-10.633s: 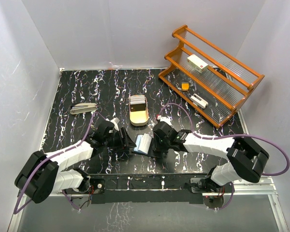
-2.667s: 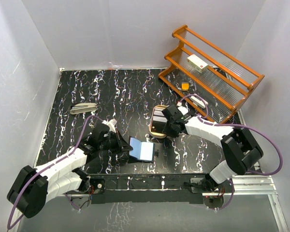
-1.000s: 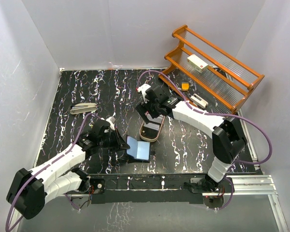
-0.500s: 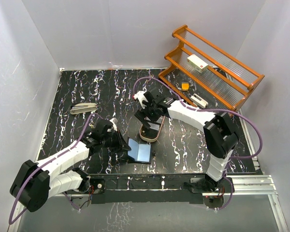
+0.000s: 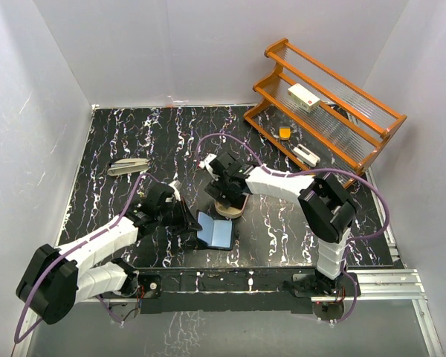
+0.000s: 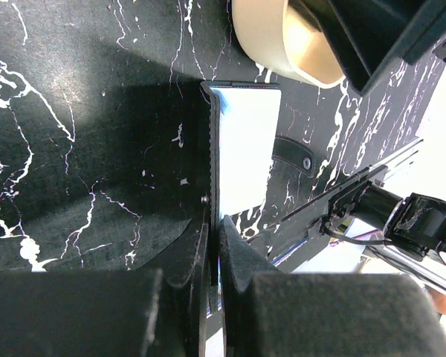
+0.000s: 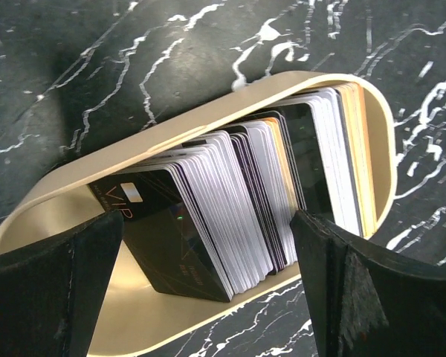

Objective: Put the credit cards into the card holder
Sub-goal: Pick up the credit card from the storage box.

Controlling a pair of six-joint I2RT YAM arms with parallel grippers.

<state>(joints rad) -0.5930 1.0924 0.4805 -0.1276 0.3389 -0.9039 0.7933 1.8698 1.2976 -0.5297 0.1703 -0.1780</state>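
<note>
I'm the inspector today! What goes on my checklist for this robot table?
Surface: black tabletop with white marble veins.
Job's things: small black bifold card holder, open, blue-grey inside showing; thin plastic credit cards standing in cream oval tray.
Clutter: grey stapler; orange wooden rack holding a white box.
Grippers: left gripper shut on card holder's flap; right gripper open over the tray.
Cables: purple cables along both arms.
Surroundings: plain white walls.
</note>
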